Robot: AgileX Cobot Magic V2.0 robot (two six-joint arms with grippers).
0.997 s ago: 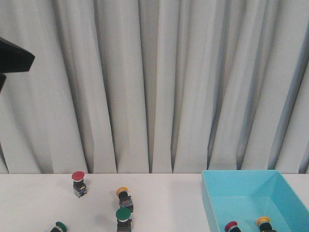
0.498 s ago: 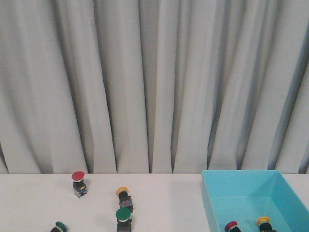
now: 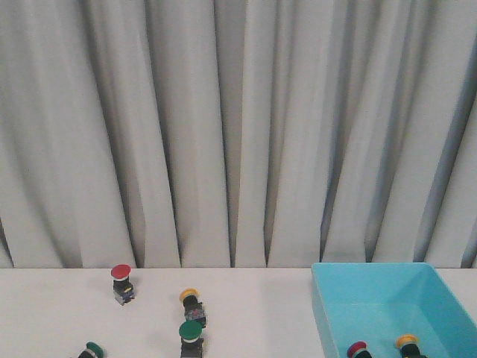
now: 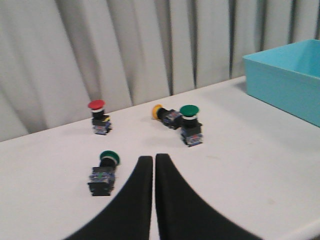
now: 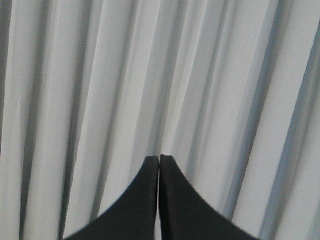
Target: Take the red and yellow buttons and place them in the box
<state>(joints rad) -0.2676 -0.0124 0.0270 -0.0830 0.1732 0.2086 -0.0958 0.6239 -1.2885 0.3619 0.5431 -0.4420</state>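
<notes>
Two of the wanted pieces already lie inside the large turquoise-blue plastic box (image 3: pixel 387 298) at the right of the white worktop (image 3: pixel 253 306): a red-capped push button (image 3: pixel 358 348) and a yellow-capped one (image 3: pixel 407 342) beside it, both low against the near edge of the front view. Two more are left out on the worktop, well apart from the box: a red mushroom-capped button on a stubby black body (image 3: pixel 121 282), standing upright near the grey curtain (image 3: pixel 238 134), and a yellow-capped button (image 3: pixel 191 302) lying on its side. By my reckoning the job is about half done. Two green-capped buttons of the same shape, one upright (image 3: pixel 191 337) just by the yellow one and one tipped over (image 3: pixel 91 349) further left, should stay where they are.

The left gripper (image 4: pixel 154 162) hovers above the worktop near the tipped green one, jaws pressed together and holding nothing. The right gripper (image 5: pixel 159 160) points at the curtain, its jaws likewise closed and empty.

The front view shows neither arm, and its lower edge cuts off the box floor and the nearest buttons, so more could lie unseen.
</notes>
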